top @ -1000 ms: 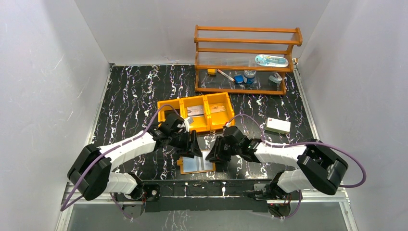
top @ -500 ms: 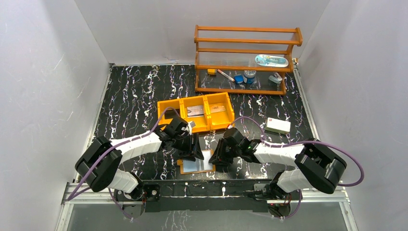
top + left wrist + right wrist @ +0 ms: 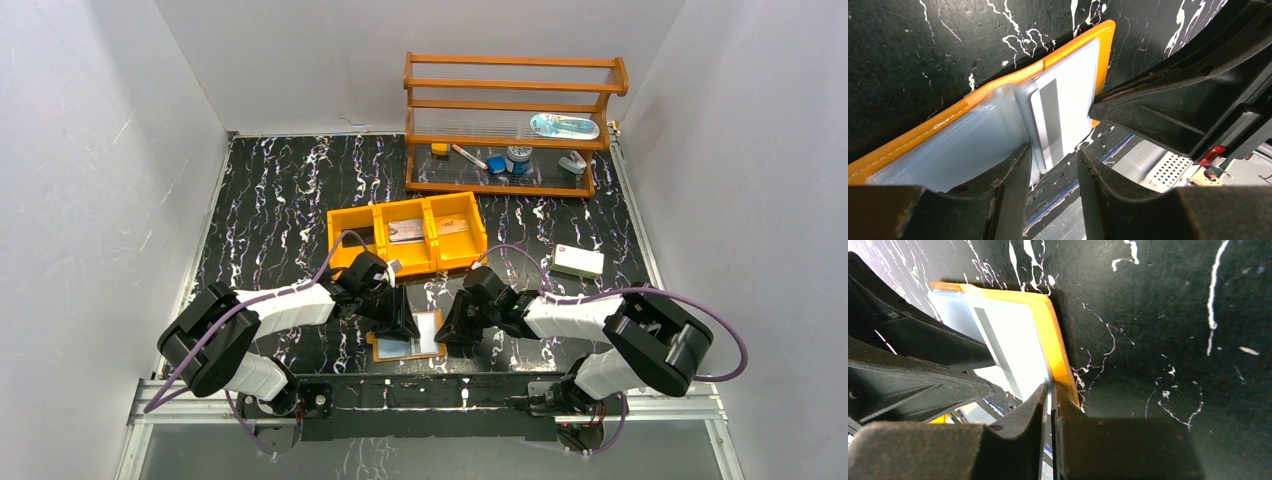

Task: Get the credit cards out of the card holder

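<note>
The card holder (image 3: 398,349) lies open on the black table near the front edge, orange rim (image 3: 1052,332) round pale blue pockets (image 3: 948,145). A white credit card (image 3: 1070,95) with a dark stripe sticks partly out of its right half (image 3: 1020,340). My left gripper (image 3: 405,325) hangs over the holder's middle. Its jaws (image 3: 1053,156) are apart, with the card's near corner between them by the left finger. My right gripper (image 3: 450,330) is at the holder's right edge, its jaws (image 3: 1049,388) pressed together on a thin pale edge of it.
An orange three-compartment tray (image 3: 350,225) stands just behind the grippers, with flat cards in two compartments. A white box (image 3: 578,262) lies to the right. A wooden shelf (image 3: 510,187) with small items is at the back. A metal rail (image 3: 450,385) runs along the table's front.
Both grippers have come down and inward onto the card holder. The right jaws have narrowed onto its right edge. The left jaws have narrowed around the card's corner.
</note>
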Controlling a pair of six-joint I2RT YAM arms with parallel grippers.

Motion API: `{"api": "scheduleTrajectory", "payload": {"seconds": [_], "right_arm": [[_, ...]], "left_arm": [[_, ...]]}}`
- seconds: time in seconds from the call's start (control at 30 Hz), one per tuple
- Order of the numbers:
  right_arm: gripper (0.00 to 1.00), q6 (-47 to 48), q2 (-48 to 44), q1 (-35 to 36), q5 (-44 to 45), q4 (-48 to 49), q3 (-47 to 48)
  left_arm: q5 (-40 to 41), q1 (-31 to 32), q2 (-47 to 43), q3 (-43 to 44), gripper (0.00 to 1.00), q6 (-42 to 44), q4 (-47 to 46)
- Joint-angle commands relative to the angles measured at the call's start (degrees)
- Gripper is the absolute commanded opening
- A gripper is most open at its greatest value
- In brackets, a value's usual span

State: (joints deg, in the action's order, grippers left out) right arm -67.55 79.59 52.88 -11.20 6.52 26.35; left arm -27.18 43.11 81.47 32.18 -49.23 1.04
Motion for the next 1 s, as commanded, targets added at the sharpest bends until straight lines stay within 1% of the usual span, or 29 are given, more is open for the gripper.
{"api": "scheduleTrajectory", "payload": {"seconds": [0.0,0.1,0.2,0.37,0.5,0.73,0.83,0.87,0.97], "right_arm": [[0.15,0.14,1.87,0.37,0.58,-0.28,-1.12],[0.14,0.17,2.03,0.38,0.52,-0.16,-1.21],[0.14,0.07,2.26,0.33,0.26,0.42,-1.21],[0.14,0.13,3.2,0.37,-0.82,1.33,-1.21],[0.14,-0.03,4.17,0.37,-1.83,2.69,-1.45],[0.14,-0.12,4.87,0.36,-2.21,3.59,-1.48],[0.14,-0.17,4.85,0.37,-2.46,4.23,-1.65],[0.12,-0.15,4.87,0.36,-2.55,4.47,-1.72],[0.1,-0.21,4.96,0.36,-2.73,5.03,-1.7]], "left_arm": [[1.51,0.45,-1.53,-0.44,0.38,-0.82,-0.86],[2.03,0.39,-2.79,0.64,0.38,-0.65,-0.91],[2.26,0.39,-1.87,0.74,0.38,-1.17,-0.79],[3.25,0.39,-2.02,-3.61,0.34,-4.2,-3.23],[1.73,0.37,-2.81,-7.34,0.32,-6.6,-9.09],[-1.98,0.39,-2.82,-11.27,0.21,-10.8,-20.97],[-3.31,0.39,-2.77,-11.52,0.17,-11.29,-23.87],[-3.72,0.39,-2.63,-11.41,0.14,-11.3,-24.79],[-4.36,0.37,-2.75,-10.46,0.04,-10.11,-24.18]]}}
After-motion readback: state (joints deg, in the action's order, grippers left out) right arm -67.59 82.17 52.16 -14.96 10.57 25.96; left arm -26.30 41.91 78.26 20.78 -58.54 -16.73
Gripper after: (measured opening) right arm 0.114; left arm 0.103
